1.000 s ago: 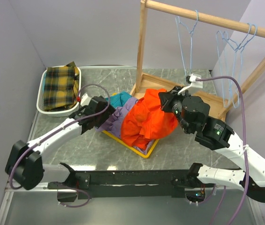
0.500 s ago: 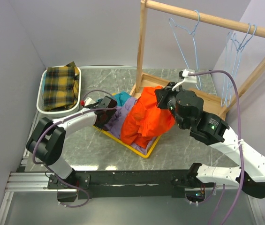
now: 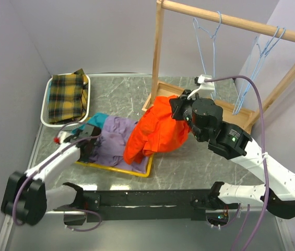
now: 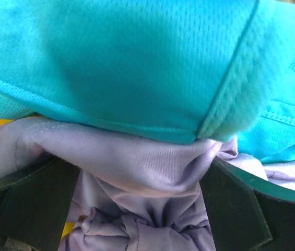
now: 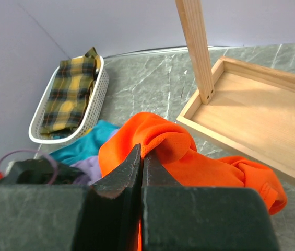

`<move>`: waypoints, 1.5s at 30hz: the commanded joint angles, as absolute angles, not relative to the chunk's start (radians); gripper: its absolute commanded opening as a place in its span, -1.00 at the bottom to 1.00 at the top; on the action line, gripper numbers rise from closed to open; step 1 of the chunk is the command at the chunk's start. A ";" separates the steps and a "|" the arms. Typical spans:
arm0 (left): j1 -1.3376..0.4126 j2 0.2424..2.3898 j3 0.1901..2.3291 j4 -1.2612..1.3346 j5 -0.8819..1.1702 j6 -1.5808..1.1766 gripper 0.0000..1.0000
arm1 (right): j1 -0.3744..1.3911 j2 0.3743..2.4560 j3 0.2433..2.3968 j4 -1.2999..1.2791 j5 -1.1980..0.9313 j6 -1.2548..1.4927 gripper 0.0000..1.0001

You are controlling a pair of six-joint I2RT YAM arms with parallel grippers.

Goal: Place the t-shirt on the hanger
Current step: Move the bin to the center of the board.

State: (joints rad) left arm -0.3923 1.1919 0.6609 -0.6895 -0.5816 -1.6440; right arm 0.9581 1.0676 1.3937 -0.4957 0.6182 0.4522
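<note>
Pinches a raised fold of the t-shirt (image 3: pixel 157 130) with the right tool (image 3: pixel 177 107), its jaws pressed together on the orange cloth, as seen plainly at the fingertips in the right wrist view (image 5: pixel 141 151). Holds that fold up near the left corner of the rack's wooden base tray (image 3: pixel 233 112), with the rest of the shirt draping down and left onto the right end of the yellow tray (image 3: pixel 117 168) and onto the bench (image 3: pixel 189 162). Spreads the left tool (image 3: pixel 86 147) wide at the left side of that tray, one finger (image 4: pixel 37 204) on either side of a bunch of the purple garment (image 4: pixel 137 172), with the teal garment (image 4: pixel 137 63) lying just beyond. Shows the hanger (image 3: pixel 207 42) hooked on the wooden rail (image 3: pixel 241 23) at the far right, well above the shirt and apart from it, with two more hangers (image 3: pixel 262 52) further right on the same rail. Shows a white basket (image 3: pixel 47 112) holding a plaid cloth (image 3: pixel 69 97) at the far left of the bench
</note>
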 commanded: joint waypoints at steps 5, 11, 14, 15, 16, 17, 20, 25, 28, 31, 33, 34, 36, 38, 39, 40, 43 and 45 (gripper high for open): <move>-0.184 0.899 0.568 -0.867 -0.696 -1.583 0.93 | 0.963 1.092 1.515 -0.469 0.618 0.416 -1.00; -0.144 0.839 0.685 -0.792 -0.611 -1.264 0.93 | 0.965 1.097 1.569 -0.509 0.591 0.408 -1.00; -0.211 0.822 0.759 -0.781 -0.594 -1.172 0.93 | 0.965 1.083 1.591 -0.531 0.578 0.410 -1.00; -0.245 0.816 0.778 -0.772 -0.612 -1.145 0.93 | 0.965 1.075 1.592 -0.531 0.577 0.413 -1.00; -0.327 0.816 0.813 -0.767 -0.618 -1.129 0.93 | 0.965 1.068 1.589 -0.529 0.575 0.411 -1.00; -0.371 0.825 0.834 -0.772 -0.632 -1.124 0.93 | 0.965 1.056 1.588 -0.534 0.572 0.414 -1.00; -0.546 0.894 0.916 -0.765 -0.658 -1.098 0.93 | 0.965 1.045 1.598 -0.567 0.574 0.419 -1.00; -0.812 1.111 1.087 -0.793 -0.732 -1.085 0.93 | 0.963 1.006 1.595 -0.626 0.603 0.428 -1.00; -0.894 1.228 1.159 -0.747 -0.704 -1.036 0.93 | 0.965 0.980 1.609 -0.666 0.609 0.433 -1.00; -0.936 1.329 1.198 -0.651 -0.609 -1.000 0.93 | 0.965 0.962 1.640 -0.716 0.624 0.431 -1.00; -0.957 1.377 1.227 -0.620 -0.583 -0.999 0.93 | 0.965 0.951 1.658 -0.739 0.627 0.430 -1.00; -0.972 1.425 1.256 -0.614 -0.575 -0.997 0.93 | 0.963 0.947 1.664 -0.747 0.629 0.430 -1.00; -0.986 1.468 1.281 -0.588 -0.543 -0.999 0.93 | 0.965 0.942 1.683 -0.762 0.626 0.425 -1.00; -1.002 1.525 1.302 -0.563 -0.514 -0.997 0.93 | 0.965 0.945 1.703 -0.773 0.609 0.426 -1.00; -1.006 1.543 1.305 -0.548 -0.487 -0.999 0.93 | 0.965 0.946 1.706 -0.776 0.603 0.428 -1.00; -1.009 1.580 1.313 -0.526 -0.468 -1.002 0.93 | 0.966 0.948 1.707 -0.776 0.591 0.426 -1.00; -1.017 1.643 1.318 -0.459 -0.399 -1.002 0.93 | 0.965 0.965 1.701 -0.779 0.568 0.426 -1.00; -1.022 1.670 1.331 -0.434 -0.374 -1.002 0.93 | 0.965 0.980 1.691 -0.778 0.555 0.434 -1.00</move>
